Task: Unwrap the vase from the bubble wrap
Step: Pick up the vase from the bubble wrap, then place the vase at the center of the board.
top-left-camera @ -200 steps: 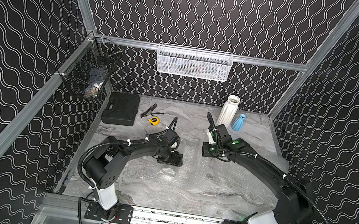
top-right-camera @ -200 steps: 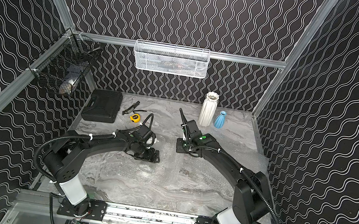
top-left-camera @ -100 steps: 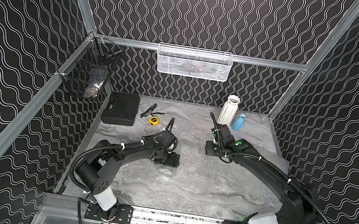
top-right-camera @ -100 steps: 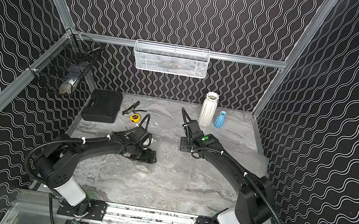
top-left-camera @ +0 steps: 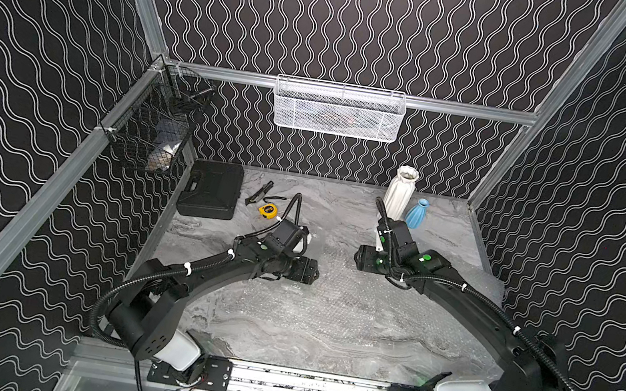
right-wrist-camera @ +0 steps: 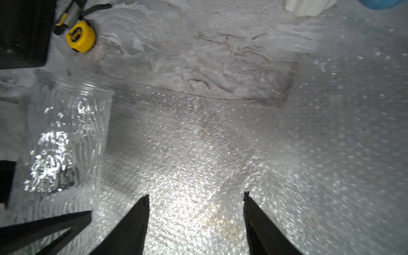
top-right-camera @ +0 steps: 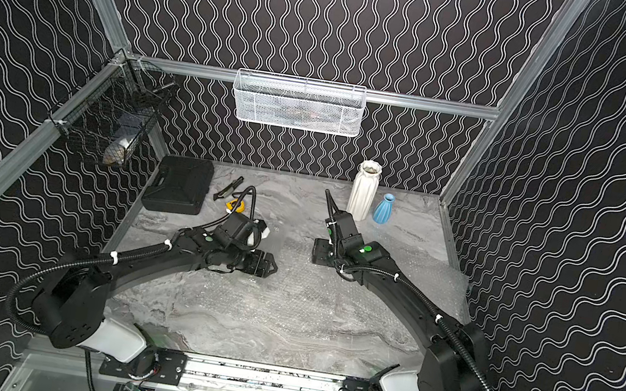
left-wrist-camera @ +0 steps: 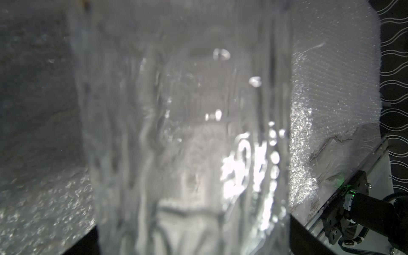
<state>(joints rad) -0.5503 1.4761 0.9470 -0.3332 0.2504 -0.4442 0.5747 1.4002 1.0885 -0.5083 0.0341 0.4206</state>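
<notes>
L claw [top-left-camera: 310, 275] pinching clear glass vase [right-wrist-camera: 66, 136], bare of wrap. R claw [right-wrist-camera: 196, 195] spread, over bubble wrap [right-wrist-camera: 220, 143] lying flat on marbled surface [right-wrist-camera: 198, 55], near vase.

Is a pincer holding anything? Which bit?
The left pincer grips the clear glass vase by its lower body. The right pincer is open, holding nothing.

Black wavy-lined walls [top-left-camera: 350, 21], aluminium rails [top-left-camera: 442, 105] — grey marbled tabletop [top-left-camera: 281, 343], white mesh basket [top-left-camera: 338, 110]
</notes>
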